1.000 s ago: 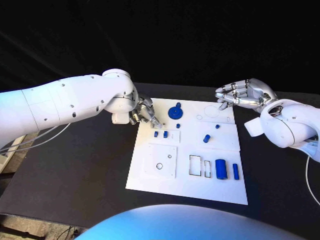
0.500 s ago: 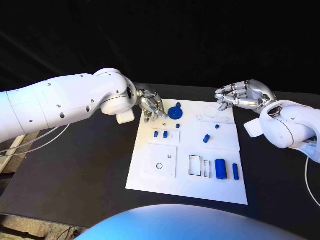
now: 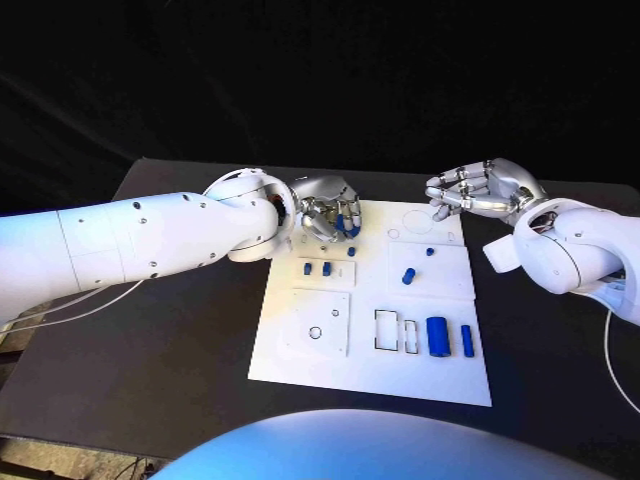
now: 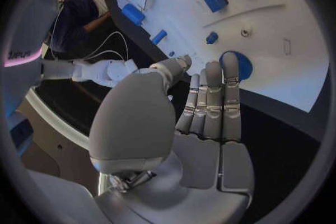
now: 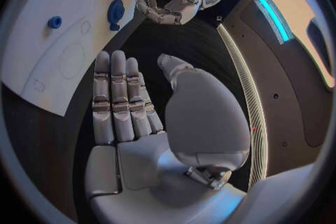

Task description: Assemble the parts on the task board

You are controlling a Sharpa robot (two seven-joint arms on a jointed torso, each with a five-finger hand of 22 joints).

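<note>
Over far-left corner of task board: left hand above round blue part, fingers half curled, holding nothing. Right hand over far-right corner, fingers apart, empty. Board mid-tabletop.

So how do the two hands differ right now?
The left hand reaches over the task board, its fingers above the round blue part; the right hand hovers at the board's far right corner, over no blue part. The left fingers curl down; the right ones curl inward. Both look to hold nothing.
</note>
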